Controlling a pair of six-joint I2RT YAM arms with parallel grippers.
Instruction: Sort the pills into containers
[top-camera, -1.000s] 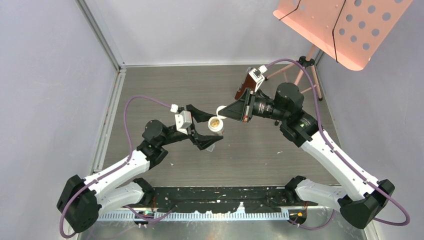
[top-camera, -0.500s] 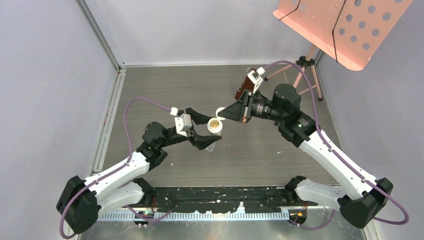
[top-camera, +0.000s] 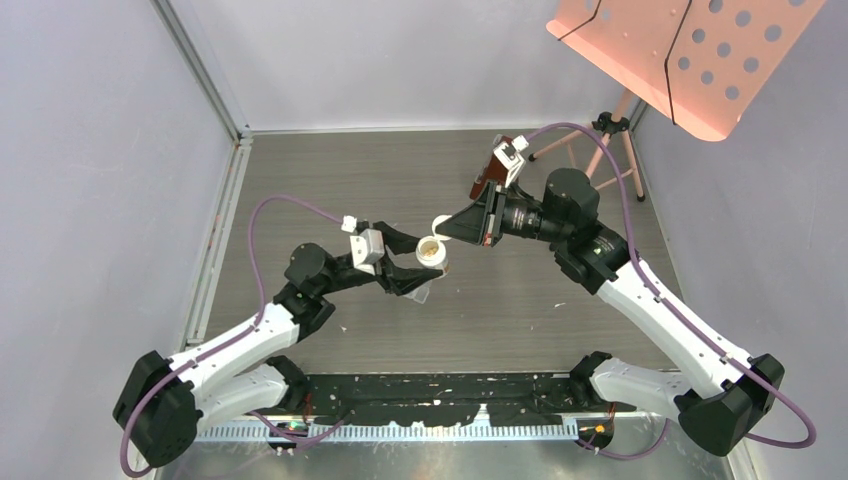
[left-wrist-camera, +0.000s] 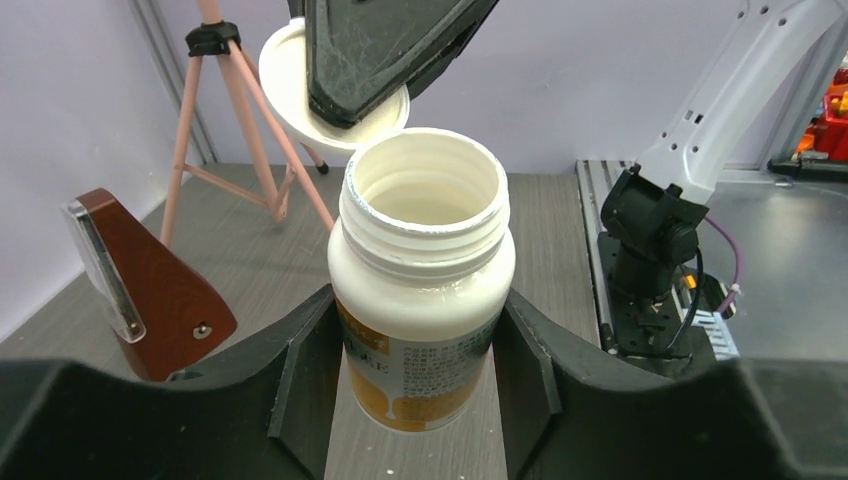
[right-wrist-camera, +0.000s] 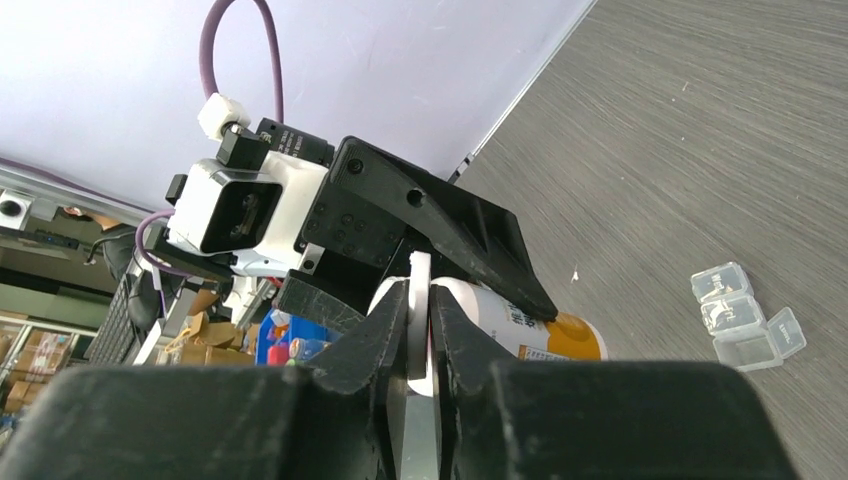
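My left gripper (top-camera: 420, 265) is shut on a white pill bottle (top-camera: 431, 252) with an orange label, held upright and uncapped above the table. The left wrist view shows its jaws against both sides of the bottle (left-wrist-camera: 420, 300). Something yellowish fills the bottle's mouth in the top view; single pills cannot be made out. My right gripper (top-camera: 447, 228) is shut on the white cap (top-camera: 439, 223), just above and behind the bottle. The cap (right-wrist-camera: 420, 300) stands edge-on between the jaws. A clear strip container (right-wrist-camera: 740, 320) with open lids lies on the table below my left gripper.
A brown metronome (top-camera: 487, 180) stands behind the right gripper and also shows in the left wrist view (left-wrist-camera: 150, 290). A pink tripod (top-camera: 600, 145) stands at the back right under a pink perforated board (top-camera: 690, 50). Walls close in the left and back sides.
The left gripper has closed on the bottle. The right gripper has shifted slightly left with the cap.
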